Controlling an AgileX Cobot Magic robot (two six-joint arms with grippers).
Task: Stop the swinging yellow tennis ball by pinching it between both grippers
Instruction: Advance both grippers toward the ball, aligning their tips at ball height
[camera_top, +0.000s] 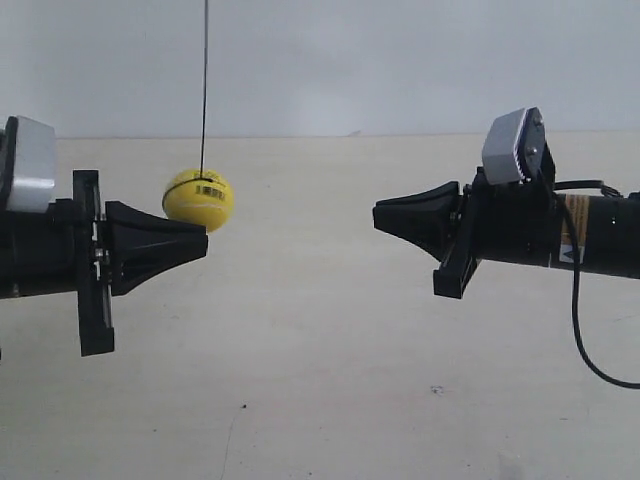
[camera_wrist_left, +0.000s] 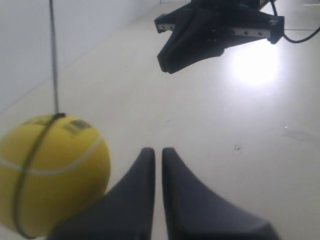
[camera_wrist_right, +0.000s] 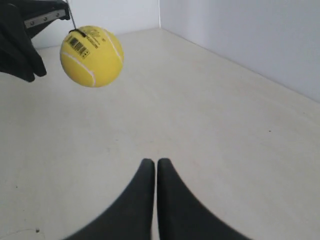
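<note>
Two clenched, empty hands face off; the yellow tennis ball (camera_top: 198, 200) hangs just beside the left hand (camera_top: 202, 243), well apart from the right hand (camera_top: 379, 216). Off-centre contact could deflect it.

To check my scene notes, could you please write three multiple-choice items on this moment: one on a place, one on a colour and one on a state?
1. Where does the yellow tennis ball hang?
A. midway between the two arms
B. close by the left gripper
C. against the right gripper

2. What colour is the string on the ball?
A. white
B. red
C. black

3. How do the right gripper's jaws stand?
A. shut on nothing
B. wide open
C. shut on the ball

Answers:
1 B: the left wrist view shows the ball right beside that gripper's fingers.
2 C: the exterior view shows it as a thin black line running up.
3 A: the fingers nearly meet, and the ball is far off.
</note>
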